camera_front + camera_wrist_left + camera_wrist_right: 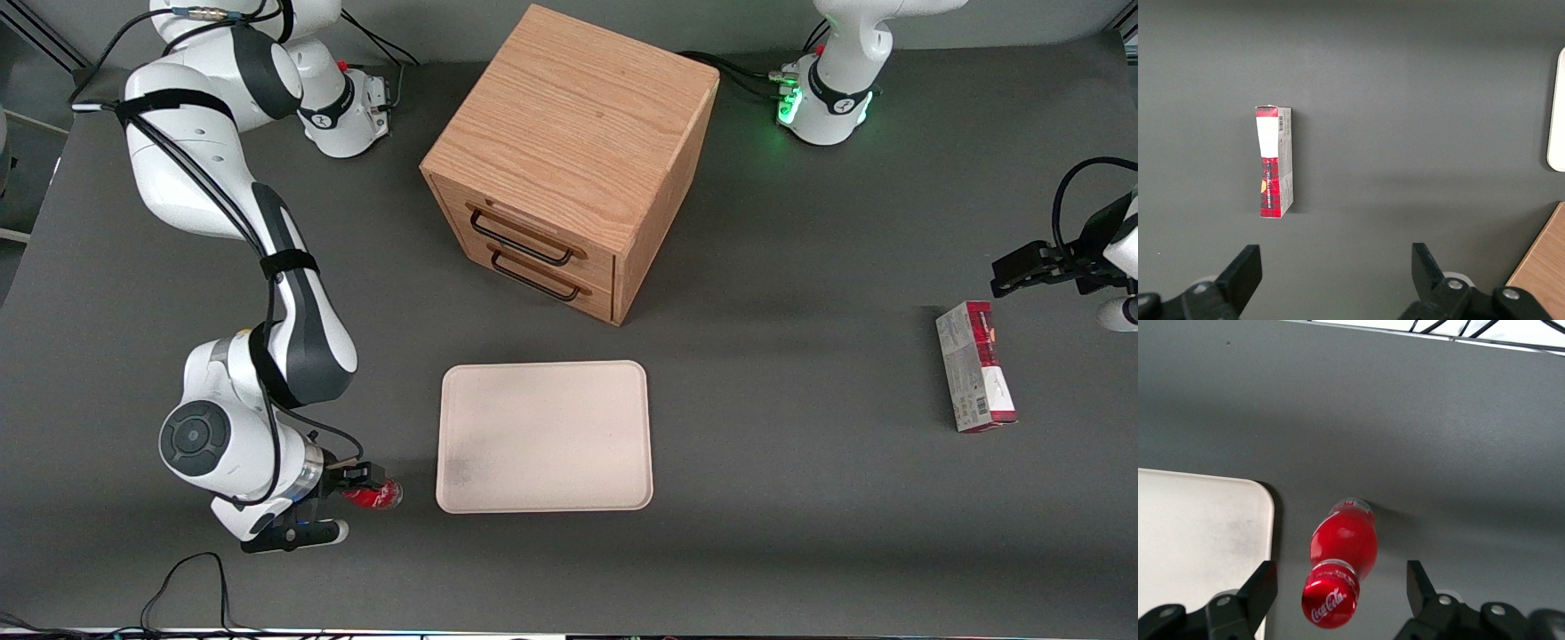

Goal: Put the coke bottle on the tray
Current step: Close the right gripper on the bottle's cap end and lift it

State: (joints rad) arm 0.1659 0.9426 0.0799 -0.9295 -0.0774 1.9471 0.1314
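Coke bottle (1342,563) stands upright on the grey table (800,498), just beside the tray (544,436) at the tray's corner nearest the front camera on the working arm's end, and not on it yet. You have the gripper (1338,587) directly above the bottle, fingers spread wide on either side of the red cap and touching nothing. Seen from the wrist, the cap sits between the two fingers (1258,587) with spare room on both sides.

Judging from this, your grasp has just begun, so the risk is in the closure. If you close off-centre, one finger could nudge the light bottle and tip it toward the tray's raised rim. If you pinch only the cap, the bottle may swing or slip during the lift. Cabinet (569,160) and carton (974,366) lie well apart from the tray, out of your way.
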